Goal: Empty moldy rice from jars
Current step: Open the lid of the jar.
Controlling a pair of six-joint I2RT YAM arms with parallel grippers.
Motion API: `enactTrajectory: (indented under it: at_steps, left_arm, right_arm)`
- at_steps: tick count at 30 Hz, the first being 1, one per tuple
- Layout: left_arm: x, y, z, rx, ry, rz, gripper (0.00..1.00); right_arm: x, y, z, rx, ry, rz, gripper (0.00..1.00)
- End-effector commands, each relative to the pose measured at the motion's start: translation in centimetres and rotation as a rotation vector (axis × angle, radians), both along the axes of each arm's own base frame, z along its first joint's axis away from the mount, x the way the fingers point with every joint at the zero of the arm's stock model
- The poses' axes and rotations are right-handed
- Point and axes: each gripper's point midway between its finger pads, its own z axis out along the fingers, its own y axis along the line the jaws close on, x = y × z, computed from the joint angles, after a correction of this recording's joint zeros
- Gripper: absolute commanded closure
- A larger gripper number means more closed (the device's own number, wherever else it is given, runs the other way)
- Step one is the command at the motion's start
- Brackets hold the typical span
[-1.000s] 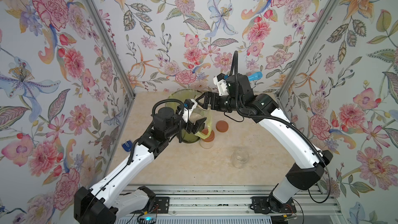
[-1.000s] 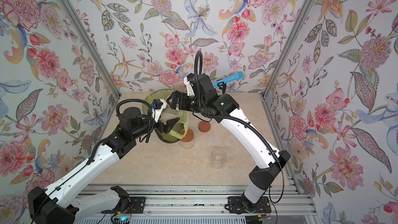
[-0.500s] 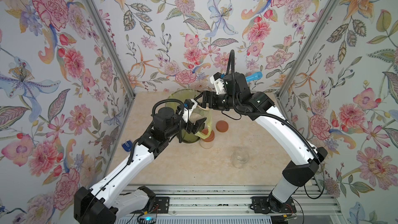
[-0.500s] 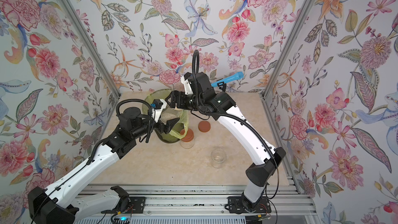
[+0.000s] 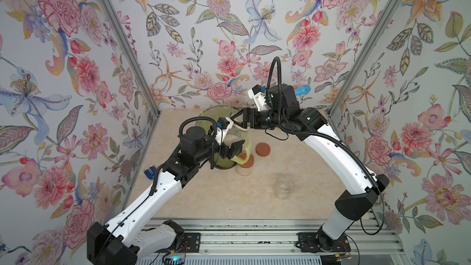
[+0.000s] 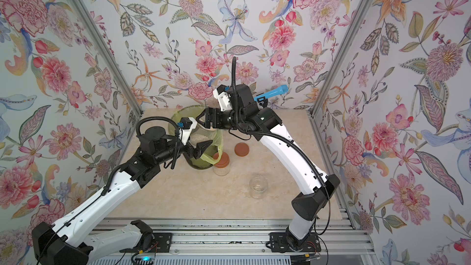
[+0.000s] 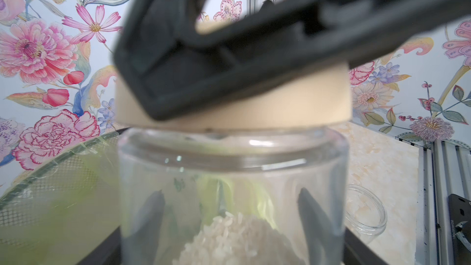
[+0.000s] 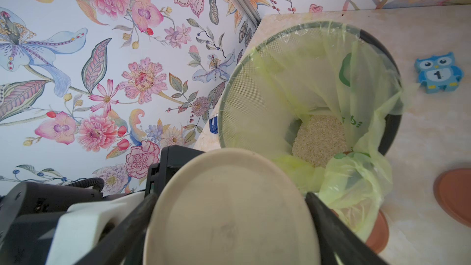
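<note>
Closing in! In both top views the right gripper (image 5: pixel 238 121) has barely moved. Its jaws, spread wide a second ago, have now drawn in around the beige lid (image 5: pixel 242 129). The left gripper (image 5: pixel 230 141) hasn't budged and keeps the jar (image 6: pixel 201 137) clamped by its body above the bin (image 5: pixel 204 114). Down on the table beneath the left tool stands a lidded jar (image 5: pixel 245 166). A loose reddish-brown lid (image 5: pixel 263 149) lies under the right forearm, and an empty jar (image 5: pixel 283 187) sits well back toward the arm bases.

Over to the left wrist view: a black finger (image 7: pixel 178 72) of the right tool lies pressed across the lid. The left tool's own fingers (image 7: pixel 153 215) show through the glass, pinching the walls on either side. The moldy rice (image 7: pixel 229 238) is heaped low inside, right between them.

Now the right wrist view, where both fingers (image 8: pixel 331 225) touch opposite edges of the lid, whose flat face is turned toward the tool. Just past the fingertips the bin gapes open, with rice in the bin (image 8: pixel 318 136) down in the liner.

So the grip looks set. I'd say the lid has to be twisted off next before this jar can be tipped, and the lidded one is left after it.
</note>
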Motion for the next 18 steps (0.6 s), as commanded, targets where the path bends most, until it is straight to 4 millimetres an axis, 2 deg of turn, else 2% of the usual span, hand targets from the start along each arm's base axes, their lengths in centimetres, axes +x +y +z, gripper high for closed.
enactTrajectory:
  at_steps: [1,12,14,18]
  left_arm:
    - [-2.0,-0.2,6.8,-0.133,-0.140,-0.086,1.00]
    - [-3.2,-0.3,6.8,-0.151,-0.119,-0.139,1.00]
    - [-3.4,-0.4,6.8,-0.153,-0.120,-0.144,1.00]
    - [-3.3,-0.4,6.6,-0.153,-0.110,-0.146,1.00]
  right_arm:
    - [-0.8,0.0,0.4,0.038,-0.031,0.097,0.42]
    - [-1.8,-0.4,-0.7,0.107,-0.128,0.211,0.44]
    - [-1.2,-1.1,-0.3,0.150,-0.159,0.212,0.43]
    - [-0.5,-1.4,-0.3,0.170,-0.173,0.211,0.43]
